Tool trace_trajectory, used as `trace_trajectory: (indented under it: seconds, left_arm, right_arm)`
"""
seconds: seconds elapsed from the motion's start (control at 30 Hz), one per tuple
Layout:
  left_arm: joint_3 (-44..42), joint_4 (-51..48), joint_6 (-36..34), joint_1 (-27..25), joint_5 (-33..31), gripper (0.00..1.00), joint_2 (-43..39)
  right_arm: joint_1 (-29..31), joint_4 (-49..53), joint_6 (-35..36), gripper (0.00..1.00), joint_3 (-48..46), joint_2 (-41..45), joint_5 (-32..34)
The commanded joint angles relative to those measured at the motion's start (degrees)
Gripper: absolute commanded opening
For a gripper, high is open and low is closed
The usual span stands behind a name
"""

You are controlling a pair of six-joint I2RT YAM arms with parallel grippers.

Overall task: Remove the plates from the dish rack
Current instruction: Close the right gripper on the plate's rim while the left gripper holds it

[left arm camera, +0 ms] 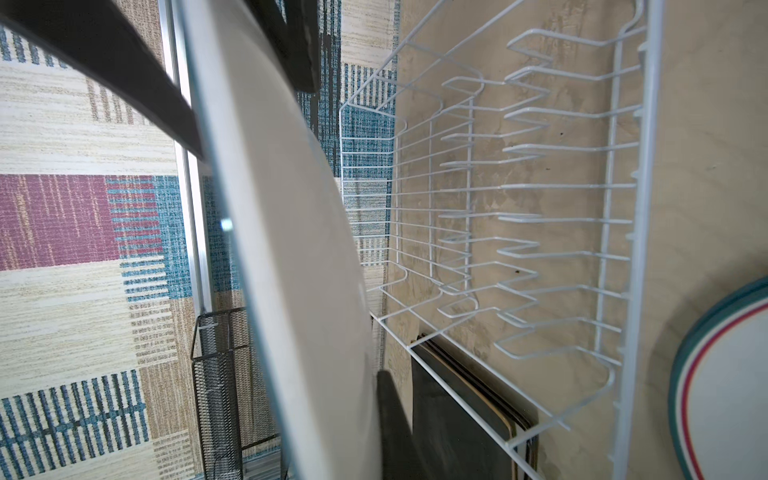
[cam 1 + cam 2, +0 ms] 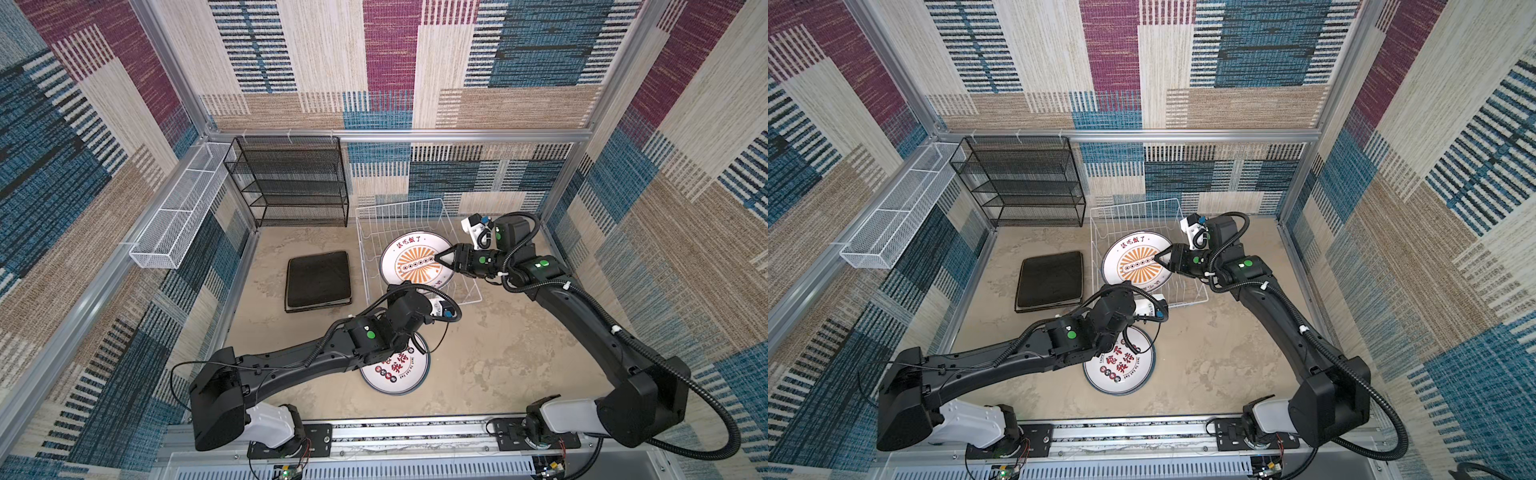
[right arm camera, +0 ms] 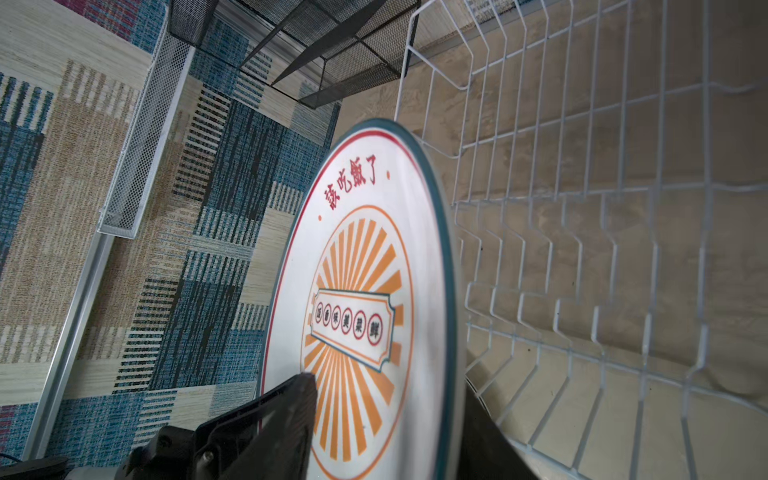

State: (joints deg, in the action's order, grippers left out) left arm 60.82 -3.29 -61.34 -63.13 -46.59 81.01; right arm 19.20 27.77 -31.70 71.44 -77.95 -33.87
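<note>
one round plate (image 2: 405, 257), left gripper (image 1: 286, 257) clamping its edge, right gripper (image 2: 437, 259) astride, grip unclear

Rack plate (image 3: 365, 270): red characters 該吃飯了 arched above an orange sunburst; across the sunburst, a banner of six circled characters, the last five reading 香味美菜鮮.
Table plate (image 2: 1121, 370): large red characters, partly hidden, 不 and 我 legible; smaller print unreadable.

the round white sunburst plate (image 3: 374, 257) is seen as smooth and glossy; the white dish rack (image 1: 642, 249), as coated wire.
</note>
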Motion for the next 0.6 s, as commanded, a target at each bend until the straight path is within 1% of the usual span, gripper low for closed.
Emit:
trace_trajectory:
  seconds: [0.0,0.1,0.23,0.3,0.33,0.43,0.47,0.57]
  left_arm:
    - [-0.25,5.28,-1.68,-0.11,-2.13,0.0,0.17]
    - [-0.48,5.88,-1.88,-0.12,-2.61,0.0,0.53]
    - [-0.6,6.45,-1.81,-0.06,-3.07,0.0,0.97]
    - [-0.29,6.5,-1.42,-0.06,-3.54,0.11,1.31]
    - [-0.22,6.53,-1.09,-0.07,-3.8,0.13,1.32]
    - [-0.08,6.47,-0.5,-0.06,-3.95,0.24,0.92]
    - [0.04,6.21,-0.45,-0.06,-3.95,0.29,0.89]
    - [0.72,5.12,3.16,-0.15,-3.66,0.49,0.23]
  right_arm:
    - [0.06,-2.62,-1.83,0.35,-0.91,0.53,0.23]
    - [0.08,-4.01,-2.91,0.22,-1.8,0.88,-0.76]
    - [0.09,-4.69,-3.43,0.1,-2.78,1.59,-0.76]
    - [0.08,-5.19,-3.7,0.02,-3.28,2.23,-0.33]
    - [0.07,-5.45,-3.92,0.0,-3.51,2.62,-0.17]
    - [-0.03,-7.09,-5.05,0.0,-4.41,3.72,0.27]
    - [-0.01,-7.88,-5.56,0.0,-4.73,4.1,0.45]
    - [-0.16,-9.67,-7.15,0.0,-5.64,5.17,0.81]
